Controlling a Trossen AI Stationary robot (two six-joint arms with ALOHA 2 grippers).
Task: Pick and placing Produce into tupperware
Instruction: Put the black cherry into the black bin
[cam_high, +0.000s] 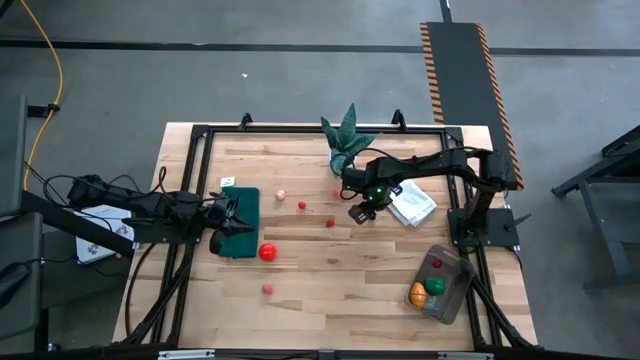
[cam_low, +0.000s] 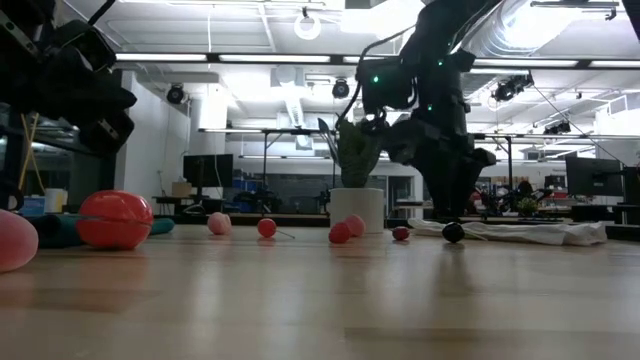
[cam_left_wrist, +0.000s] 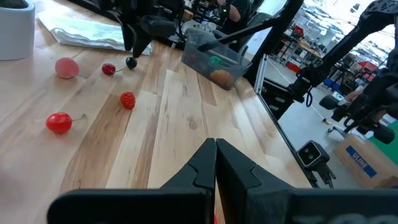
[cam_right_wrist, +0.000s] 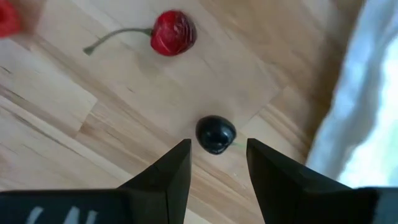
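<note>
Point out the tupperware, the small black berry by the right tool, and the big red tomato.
tupperware (cam_high: 452, 283): high view, its clear right wall.
small black berry (cam_right_wrist: 216, 134): right wrist view, middle of the berry.
big red tomato (cam_low: 115, 219): low view, centre of its side.

Overhead, table-level and two wrist cameras share the table (cam_high: 330, 290).

Three fruits in tupperware (cam_high: 446, 285), one plant (cam_high: 345, 135)
</note>
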